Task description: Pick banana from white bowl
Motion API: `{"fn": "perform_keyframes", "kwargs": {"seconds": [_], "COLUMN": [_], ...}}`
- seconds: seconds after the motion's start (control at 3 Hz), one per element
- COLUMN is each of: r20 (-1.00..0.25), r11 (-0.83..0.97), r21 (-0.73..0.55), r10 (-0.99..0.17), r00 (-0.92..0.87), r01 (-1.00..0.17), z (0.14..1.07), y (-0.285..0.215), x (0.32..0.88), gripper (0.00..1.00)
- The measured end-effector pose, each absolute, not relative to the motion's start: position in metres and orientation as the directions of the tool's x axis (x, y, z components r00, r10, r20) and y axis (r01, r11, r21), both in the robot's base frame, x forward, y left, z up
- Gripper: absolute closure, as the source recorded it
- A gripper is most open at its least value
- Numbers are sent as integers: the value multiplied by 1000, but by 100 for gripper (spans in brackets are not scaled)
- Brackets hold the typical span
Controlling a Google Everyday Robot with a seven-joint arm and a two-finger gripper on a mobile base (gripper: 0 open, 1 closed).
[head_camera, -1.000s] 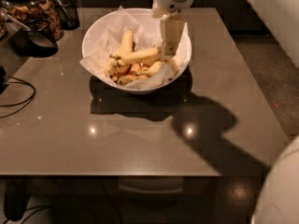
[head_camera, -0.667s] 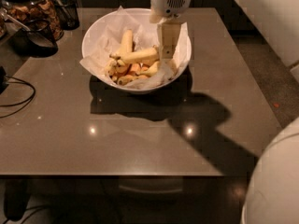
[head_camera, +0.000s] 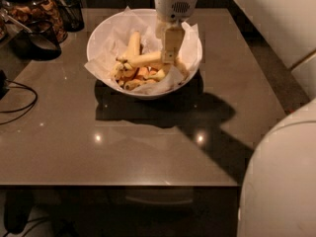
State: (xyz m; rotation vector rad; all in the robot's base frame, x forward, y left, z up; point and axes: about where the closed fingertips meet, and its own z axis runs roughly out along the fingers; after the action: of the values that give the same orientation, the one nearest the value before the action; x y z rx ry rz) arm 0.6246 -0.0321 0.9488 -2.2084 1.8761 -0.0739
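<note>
The gripper (head_camera: 170, 53) hangs inside the white bowl (head_camera: 163, 92); its tip sits at the right end of the banana (head_camera: 143, 59); whether it grips cannot be told.

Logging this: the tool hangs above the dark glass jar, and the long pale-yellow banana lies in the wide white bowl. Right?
No: the camera view shows the tool above the wide white bowl, where the long pale-yellow banana lies.

The tool (head_camera: 169, 57) has sunk lower in the white bowl (head_camera: 96, 33), reaching the banana (head_camera: 144, 59).
</note>
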Motion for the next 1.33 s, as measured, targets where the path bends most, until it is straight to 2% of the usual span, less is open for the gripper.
{"fn": "perform_keyframes", "kwargs": {"seconds": [1.33], "r20": [-176], "r11": [-122], "r21": [-156], "r10": [-973], "r00": [149], "r01": [-980], "z": [931], "y": [-17], "x": [637], "gripper": [41]}}
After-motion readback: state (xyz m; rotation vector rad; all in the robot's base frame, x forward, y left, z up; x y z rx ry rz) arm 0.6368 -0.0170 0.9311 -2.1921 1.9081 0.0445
